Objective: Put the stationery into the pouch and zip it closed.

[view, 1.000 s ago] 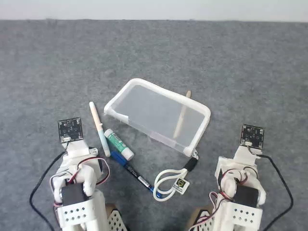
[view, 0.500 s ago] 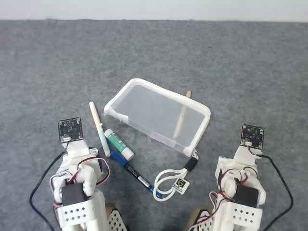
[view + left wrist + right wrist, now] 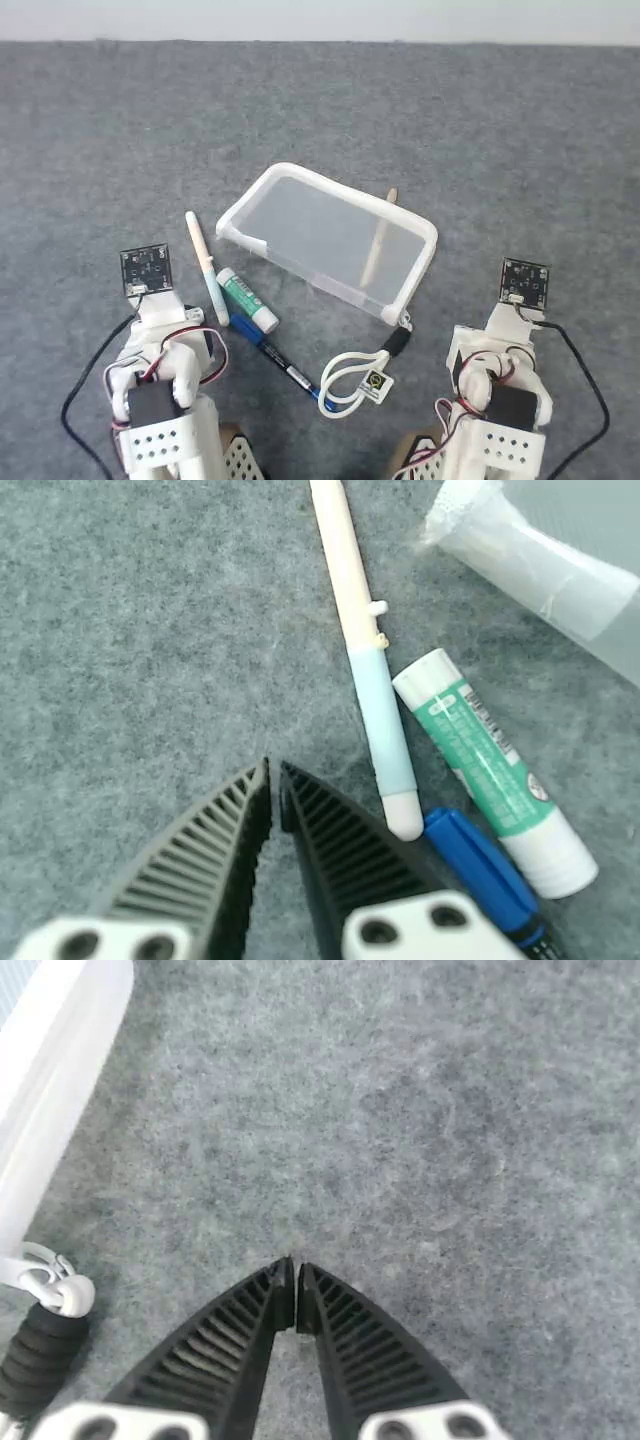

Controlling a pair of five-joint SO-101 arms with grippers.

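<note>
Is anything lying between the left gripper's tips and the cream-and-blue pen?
No. The left wrist view shows bare grey mat between the left gripper and the pen; the glue stick lies on the pen's far side.

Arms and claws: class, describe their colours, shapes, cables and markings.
The left arm and right arm are white plastic with black motors, red and white wires, a black cable and a square black board at the wrist. The left claw and right claw are dark, tapered and ribbed.
</note>
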